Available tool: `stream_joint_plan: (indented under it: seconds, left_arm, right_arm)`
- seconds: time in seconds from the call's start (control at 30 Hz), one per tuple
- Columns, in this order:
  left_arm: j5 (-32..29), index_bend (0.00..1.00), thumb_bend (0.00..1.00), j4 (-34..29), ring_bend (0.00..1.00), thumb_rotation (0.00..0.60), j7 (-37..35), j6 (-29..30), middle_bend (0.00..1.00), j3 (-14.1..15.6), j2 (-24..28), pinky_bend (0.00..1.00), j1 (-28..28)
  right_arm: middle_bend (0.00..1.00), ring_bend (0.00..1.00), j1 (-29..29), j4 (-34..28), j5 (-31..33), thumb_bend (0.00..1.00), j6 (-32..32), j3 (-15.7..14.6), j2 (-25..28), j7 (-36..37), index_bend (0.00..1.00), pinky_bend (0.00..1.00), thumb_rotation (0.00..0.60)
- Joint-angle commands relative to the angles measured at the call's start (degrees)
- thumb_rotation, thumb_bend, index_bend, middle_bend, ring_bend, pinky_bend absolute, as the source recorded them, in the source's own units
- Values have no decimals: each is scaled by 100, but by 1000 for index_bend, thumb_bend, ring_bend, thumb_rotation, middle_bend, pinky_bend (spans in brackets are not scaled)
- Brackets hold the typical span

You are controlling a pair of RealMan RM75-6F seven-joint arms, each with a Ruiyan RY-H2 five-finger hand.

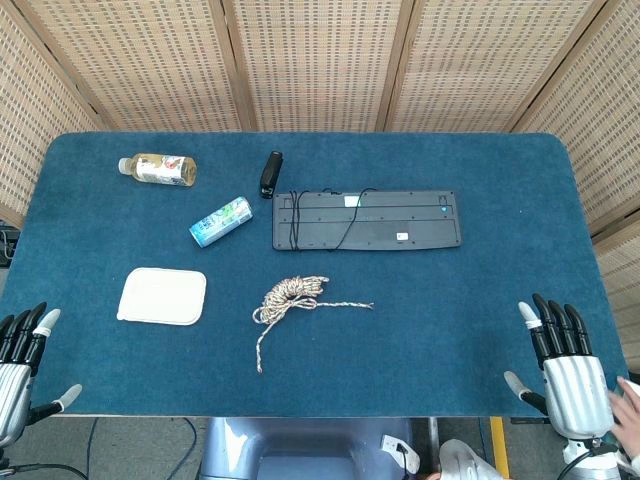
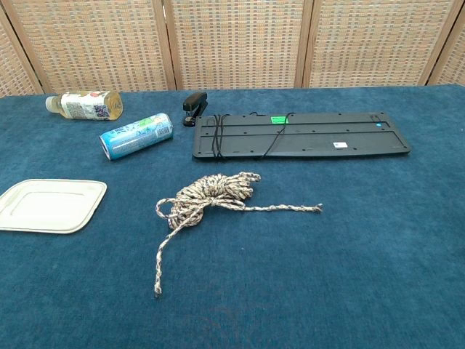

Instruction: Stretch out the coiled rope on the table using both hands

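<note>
A speckled beige rope point(image 1: 290, 298) lies coiled in a loose bundle near the middle of the blue table; one loose end trails right and the other runs toward the front edge. The chest view shows the same rope point(image 2: 211, 196) with both ends free. My left hand point(image 1: 20, 365) hovers at the front left corner with fingers spread and nothing in it. At the front right corner my right hand point(image 1: 565, 365) is also spread and holds nothing. Both hands are far from the rope. Neither hand appears in the chest view.
An upside-down black keyboard point(image 1: 367, 219) with its cable lies behind the rope. A black stapler point(image 1: 271, 174), a blue can point(image 1: 221, 221) on its side and a bottle point(image 1: 159, 168) lie at the back left. A white tray point(image 1: 162, 296) sits left of the rope.
</note>
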Motion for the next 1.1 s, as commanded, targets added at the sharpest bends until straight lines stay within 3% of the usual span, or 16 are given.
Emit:
stream_joint_plan:
  seconds: [0.03,0.3,0.47,0.67,0.93,1.1]
  left_arm:
    - [-5,0,55,11,0,600,-3,-6,0,0,-2,0,-1]
    - [-24,0,55,37,0,600,11,-4,0,-58,-51,0,-27]
    - [-110,0,55,18,0,600,166,-76,0,-132,-140,0,-82]
    - [-232,0,55,-10,0,600,412,-160,0,-201,-260,0,-129]
    - [-607,0,55,-19,0,600,662,-410,0,-337,-385,0,-255]
    - [-779,0,55,-20,0,600,742,-502,0,-405,-425,0,-319]
  right_arm:
    - [0,0,18,6,27,0,-42,1,2,11,0,0,600]
    - [0,0,321,-34,158,0,-615,14,7,86,0,0,600]
    - [0,0,1278,-221,648,0,-1968,462,-102,-138,25,0,600]
    - [0,0,2336,-28,1569,8,-3216,1031,-773,-584,226,0,600]
    - [0,0,3262,888,3161,242,-3966,1345,-1881,-1683,358,0,600]
    - [0,0,3583,1240,3759,302,-4017,1314,-2292,-2148,372,0,600]
